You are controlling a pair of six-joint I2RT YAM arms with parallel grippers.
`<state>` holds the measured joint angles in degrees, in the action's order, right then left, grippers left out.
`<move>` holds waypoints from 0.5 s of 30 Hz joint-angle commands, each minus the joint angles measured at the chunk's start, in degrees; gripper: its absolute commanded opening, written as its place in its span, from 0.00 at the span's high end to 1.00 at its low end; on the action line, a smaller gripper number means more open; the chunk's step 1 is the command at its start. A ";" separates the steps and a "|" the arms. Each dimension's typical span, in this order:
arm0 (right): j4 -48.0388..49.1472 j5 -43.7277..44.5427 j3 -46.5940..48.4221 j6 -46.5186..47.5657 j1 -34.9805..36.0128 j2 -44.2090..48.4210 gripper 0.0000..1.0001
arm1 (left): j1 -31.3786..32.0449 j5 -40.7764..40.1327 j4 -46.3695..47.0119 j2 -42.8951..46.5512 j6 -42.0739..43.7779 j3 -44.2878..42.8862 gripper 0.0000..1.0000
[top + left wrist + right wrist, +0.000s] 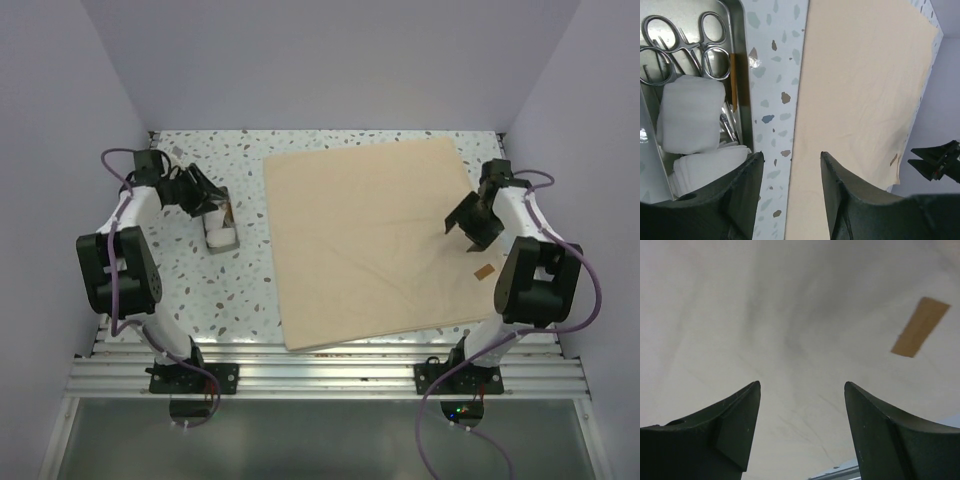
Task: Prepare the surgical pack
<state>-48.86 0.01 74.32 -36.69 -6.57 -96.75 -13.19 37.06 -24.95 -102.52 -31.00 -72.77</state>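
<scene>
Cloth flat on speckled table, lilac walls

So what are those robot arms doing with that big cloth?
They're getting a surgical pack ready. The cloth lies spread flat on the table. The left end effector hangs open right by the tin, which holds instruments and gauze. The right end effector hangs open over the cloth's right side. Neither holds anything.

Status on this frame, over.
Left gripper open by tin. Right gripper open over spread cloth. No obstruction seen.
</scene>
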 commanded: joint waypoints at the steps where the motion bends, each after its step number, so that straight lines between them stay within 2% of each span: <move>1: -1.76 9.64 -1.72 2.31 -4.76 2.71 0.28 | 4.46 -3.66 -0.89 3.64 -0.20 1.76 0.47; 5: -1.78 11.07 -4.44 1.71 -10.91 2.97 0.28 | 10.54 -4.89 -0.02 2.59 0.07 1.32 0.47; 7: -0.28 12.11 -5.15 2.14 -11.80 2.27 0.27 | 12.65 -4.54 0.51 1.45 -0.28 0.70 0.48; 15: 5.44 12.47 -5.68 6.80 -14.17 -2.30 0.31 | 15.12 -2.52 -0.27 -1.28 -0.29 -2.20 0.50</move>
<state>-47.46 11.00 69.12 -32.71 -20.18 -98.06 1.72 33.67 -25.12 -103.37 -30.96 -72.29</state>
